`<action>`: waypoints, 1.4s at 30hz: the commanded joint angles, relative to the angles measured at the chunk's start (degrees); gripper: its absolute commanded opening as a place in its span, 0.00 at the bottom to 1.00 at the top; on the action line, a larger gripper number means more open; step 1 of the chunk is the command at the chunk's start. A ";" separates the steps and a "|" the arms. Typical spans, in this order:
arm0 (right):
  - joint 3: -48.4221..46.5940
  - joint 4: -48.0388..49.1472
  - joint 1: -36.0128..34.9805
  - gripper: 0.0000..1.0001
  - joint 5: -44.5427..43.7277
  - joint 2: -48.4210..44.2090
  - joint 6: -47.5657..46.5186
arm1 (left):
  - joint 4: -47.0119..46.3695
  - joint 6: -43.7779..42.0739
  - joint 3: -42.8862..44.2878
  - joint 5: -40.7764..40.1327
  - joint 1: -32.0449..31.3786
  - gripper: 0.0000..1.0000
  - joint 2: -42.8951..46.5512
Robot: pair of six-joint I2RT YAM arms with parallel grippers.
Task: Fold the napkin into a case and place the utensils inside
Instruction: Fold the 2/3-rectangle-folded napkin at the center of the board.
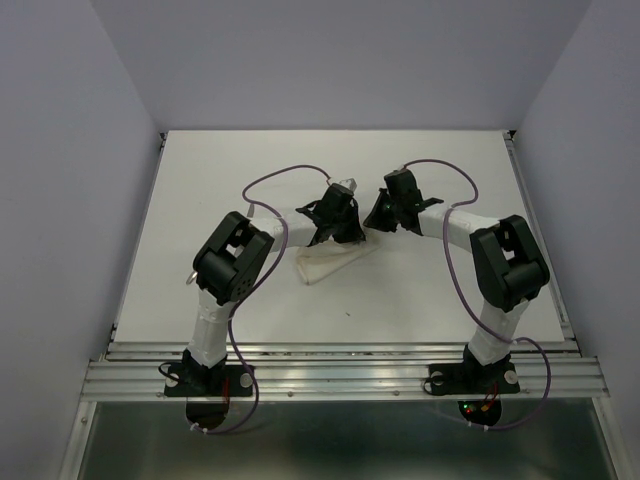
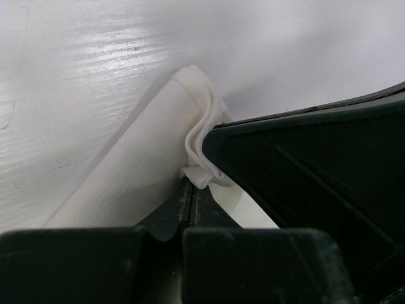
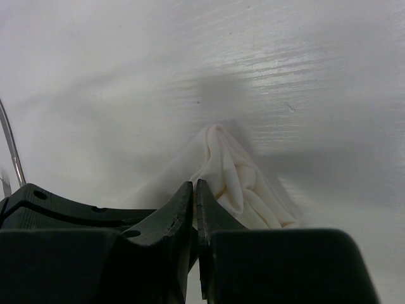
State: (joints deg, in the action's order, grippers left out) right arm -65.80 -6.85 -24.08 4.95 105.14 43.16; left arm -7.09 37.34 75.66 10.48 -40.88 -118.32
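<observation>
At mid-counter (image 1: 450, 290), the soft white folded napkin (image 1: 325, 263) runs near-left to far-right, its crumpled right end pinched by the closed left pincer (image 2: 192, 190) and right pincer (image 3: 195, 190).

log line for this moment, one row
phase: folding | left claw: shut on napkin edge | right claw: shut on bunched napkin | utensils: partly in view

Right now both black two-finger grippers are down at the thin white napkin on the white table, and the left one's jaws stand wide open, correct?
No. The left gripper is shut, pinching a bunched fold of the thin white napkin; the left wrist view shows it. The rest stands: it and the right gripper are down at the napkin on the white table.
</observation>
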 commanded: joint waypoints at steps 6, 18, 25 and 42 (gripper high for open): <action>-1.70 2.02 -0.53 0.12 0.76 -0.55 -1.32 | 1.73 -1.75 -1.04 0.77 -0.43 0.00 0.81; -1.26 3.78 -0.53 0.11 -2.93 -4.59 -1.06 | 1.64 -1.75 -1.74 0.68 -0.43 0.00 0.90; 0.32 4.83 -0.53 0.05 0.76 -2.94 -1.41 | 1.38 -1.57 -1.83 0.68 -0.43 0.00 0.90; 3.31 -1.06 -1.06 0.04 -2.30 -1.78 -4.66 | 2.26 -1.92 -1.30 -0.37 -0.51 0.00 1.69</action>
State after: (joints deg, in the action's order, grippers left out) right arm -63.75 -5.41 -24.80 7.16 103.92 39.44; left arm -7.53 37.01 75.44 10.85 -40.88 -118.32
